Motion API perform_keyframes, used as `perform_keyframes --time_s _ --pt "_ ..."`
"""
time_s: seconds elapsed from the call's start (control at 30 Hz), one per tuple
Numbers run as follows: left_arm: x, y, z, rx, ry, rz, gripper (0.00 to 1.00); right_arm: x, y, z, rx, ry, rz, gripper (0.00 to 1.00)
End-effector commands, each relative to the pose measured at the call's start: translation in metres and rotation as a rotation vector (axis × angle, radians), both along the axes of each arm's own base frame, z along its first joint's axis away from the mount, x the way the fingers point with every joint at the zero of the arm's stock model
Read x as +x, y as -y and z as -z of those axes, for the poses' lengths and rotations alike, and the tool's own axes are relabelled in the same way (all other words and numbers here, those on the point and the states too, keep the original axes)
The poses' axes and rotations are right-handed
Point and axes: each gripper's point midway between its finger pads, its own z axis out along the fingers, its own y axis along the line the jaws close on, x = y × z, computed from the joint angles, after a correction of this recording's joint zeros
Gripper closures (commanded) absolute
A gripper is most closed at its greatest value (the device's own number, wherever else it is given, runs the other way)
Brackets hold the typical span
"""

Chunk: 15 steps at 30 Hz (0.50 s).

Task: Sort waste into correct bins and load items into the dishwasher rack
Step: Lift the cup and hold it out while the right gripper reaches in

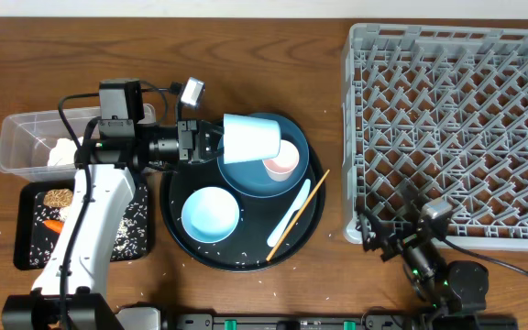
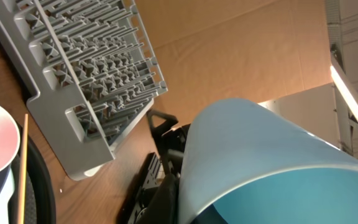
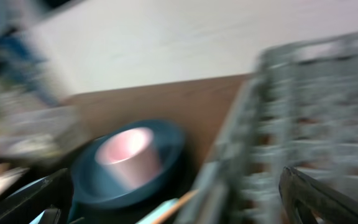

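Note:
My left gripper is shut on the rim of the light blue cup, held tipped on its side above the dark blue plate. The cup fills the lower right of the left wrist view, with one dark finger against its wall. The pink cup stands on the plate. On the round black tray lie a bowl, a white utensil and a chopstick. My right gripper stands open and empty at the front left corner of the grey rack. Its view is blurred.
A clear tub at the far left holds crumpled white paper. In front of it a black rectangular tray holds a carrot, a brown food piece and rice grains. Bare wood lies between round tray and rack.

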Motion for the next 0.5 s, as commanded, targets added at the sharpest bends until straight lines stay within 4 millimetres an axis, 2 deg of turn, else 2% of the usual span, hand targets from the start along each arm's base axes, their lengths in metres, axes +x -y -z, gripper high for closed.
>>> perform_keyframes --time_s 0.0,0.1,0.13,0.23,0.37,0.47 --pt "-0.008 0.000 -0.014 -0.025 0.040 0.021 0.94 -0.024 -0.029 -0.022 0.131 -0.066 -0.212 0.01" --pt "-0.014 0.007 -0.018 -0.025 0.056 0.045 0.94 -0.031 -0.035 -0.057 0.188 -0.079 -0.263 0.01" --pt "-0.018 0.012 -0.019 -0.026 0.062 0.065 0.94 -0.036 -0.041 -0.080 0.188 -0.073 -0.312 0.01" --pt "-0.025 0.023 -0.019 -0.027 0.074 0.104 0.94 -0.044 -0.055 -0.117 0.186 -0.098 -0.443 0.01" --pt "-0.031 0.033 -0.020 -0.028 0.085 0.141 0.94 -0.054 -0.078 -0.150 0.218 -0.228 -0.708 0.01" --pt "-0.034 0.036 -0.020 -0.029 0.084 0.154 0.94 -0.067 -0.088 -0.163 0.217 -0.303 -0.962 0.01"
